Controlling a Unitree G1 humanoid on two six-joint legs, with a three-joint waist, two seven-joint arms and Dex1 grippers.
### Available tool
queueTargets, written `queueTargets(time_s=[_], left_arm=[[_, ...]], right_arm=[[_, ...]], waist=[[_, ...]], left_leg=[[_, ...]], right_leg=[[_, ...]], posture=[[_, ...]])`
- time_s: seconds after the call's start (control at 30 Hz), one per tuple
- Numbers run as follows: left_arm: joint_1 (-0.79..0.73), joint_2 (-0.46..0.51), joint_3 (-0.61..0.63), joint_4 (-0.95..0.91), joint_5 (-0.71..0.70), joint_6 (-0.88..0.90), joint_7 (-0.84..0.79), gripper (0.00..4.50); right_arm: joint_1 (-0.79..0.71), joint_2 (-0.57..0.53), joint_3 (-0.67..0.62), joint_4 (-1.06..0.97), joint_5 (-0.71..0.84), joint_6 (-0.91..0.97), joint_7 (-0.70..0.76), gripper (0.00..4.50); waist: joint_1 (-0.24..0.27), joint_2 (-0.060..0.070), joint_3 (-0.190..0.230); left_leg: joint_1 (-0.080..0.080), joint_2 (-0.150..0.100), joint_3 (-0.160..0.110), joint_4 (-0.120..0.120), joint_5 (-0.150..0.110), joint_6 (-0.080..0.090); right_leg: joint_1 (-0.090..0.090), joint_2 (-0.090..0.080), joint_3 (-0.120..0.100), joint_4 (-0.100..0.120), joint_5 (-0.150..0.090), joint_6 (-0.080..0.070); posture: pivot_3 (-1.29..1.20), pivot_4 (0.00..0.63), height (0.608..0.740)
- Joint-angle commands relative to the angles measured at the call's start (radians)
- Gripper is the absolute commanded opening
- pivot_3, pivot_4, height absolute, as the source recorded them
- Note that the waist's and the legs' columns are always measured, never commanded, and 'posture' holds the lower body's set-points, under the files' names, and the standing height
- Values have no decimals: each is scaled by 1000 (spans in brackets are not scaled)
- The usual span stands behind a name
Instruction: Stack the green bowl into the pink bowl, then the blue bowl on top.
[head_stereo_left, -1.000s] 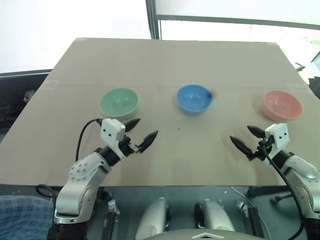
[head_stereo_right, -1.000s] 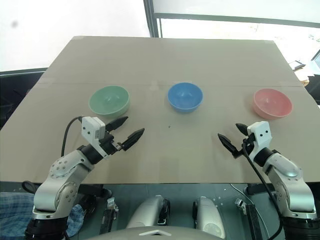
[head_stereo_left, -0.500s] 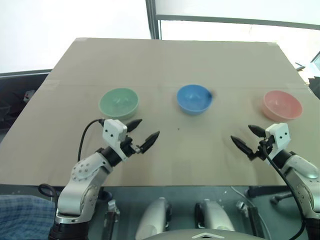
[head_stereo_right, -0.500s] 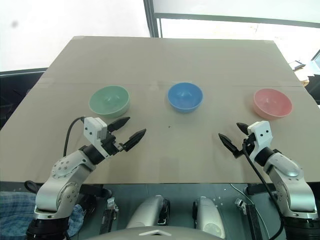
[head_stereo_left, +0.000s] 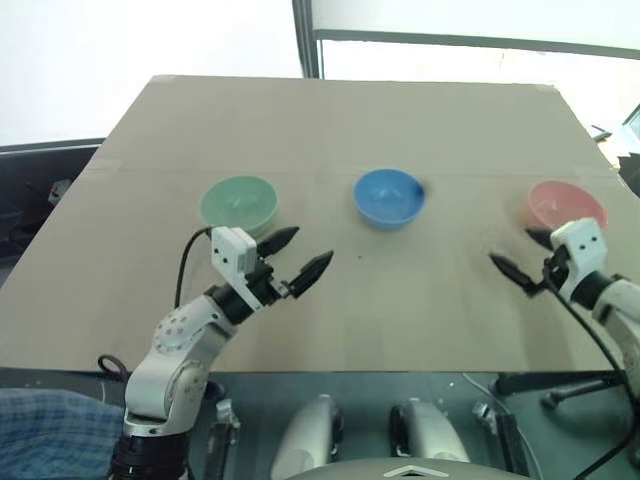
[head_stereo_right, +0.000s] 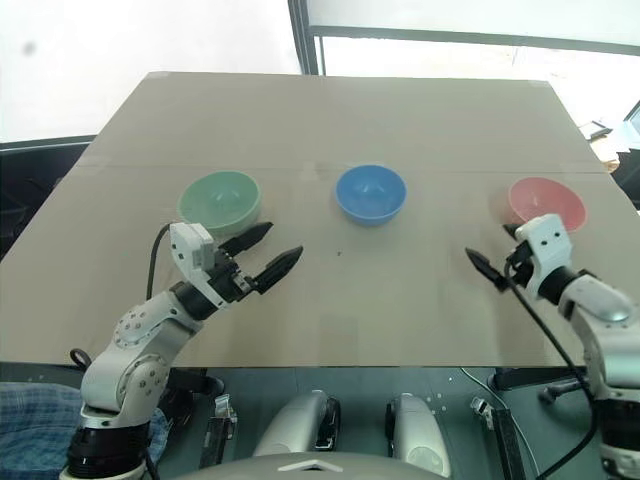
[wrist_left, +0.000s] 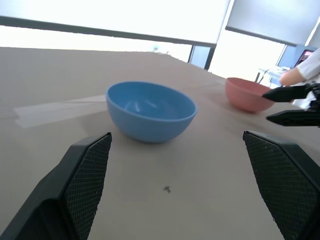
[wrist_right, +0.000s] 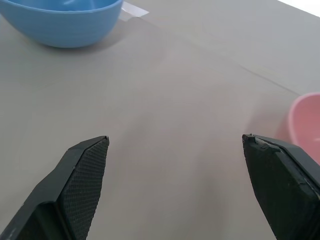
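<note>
**Both arms lifting off, bowls untouched**

Three bowls in a far row on the bench (head_stereo_left: 330, 130): green bowl (head_stereo_left: 238, 203) left, blue bowl (head_stereo_left: 389, 196) centre, pink bowl (head_stereo_left: 566, 207) right. Left gripper (head_stereo_left: 297, 254) spread wide, empty, now shifted right, just near of green. Right gripper (head_stereo_left: 524, 254) likewise wide, empty, now swung right beside pink. Nothing stacked yet; probably the opening reach for pink.

3 well-spaced bowls; bare table (head_stereo_left: 330, 130) lies between them.
</note>
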Motion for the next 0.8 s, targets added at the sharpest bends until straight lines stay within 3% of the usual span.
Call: queueTargets(time_s=[0.03, 0.27, 0.67, 0.8], left_arm=[[-24, -4, -13, -69, -81, 27, -19, 4446], [-55, 8, -38, -92, -149, 68, -34, 4446], [-66, 10, -62, -87, -137, 60, -34, 4446], [-56, 7, -58, -94, -130, 51, -21, 4500]], right_arm=[[-79, -70, -37, 87, -30, -37, 23, 4500], [-264, -157, 87, 352, -138, -29, 102, 4500], [-600, -140, 348, 855, -367, -155, 219, 4500], [-658, -128, 363, 948, -391, -210, 239, 2866]], waist=[[0, 0, 0], [-2, 0, 0], [-2, 1, 1], [-1, 1, 1]], left_leg=[[0, 0, 0, 0, 0, 0], [0, 0, 1, 1, 2, -3], [0, 0, 1, 1, 3, -4], [0, 0, 1, 1, 3, -4]], right_leg=[[0, 0, 0, 0, 0, 0], [1, 1, 0, 0, 0, 0], [1, 1, 1, -1, 0, 0], [1, 1, 1, -1, 0, 0]], posture=[[0, 150, 740], [0, 150, 740], [0, 150, 740], [0, 150, 740]])
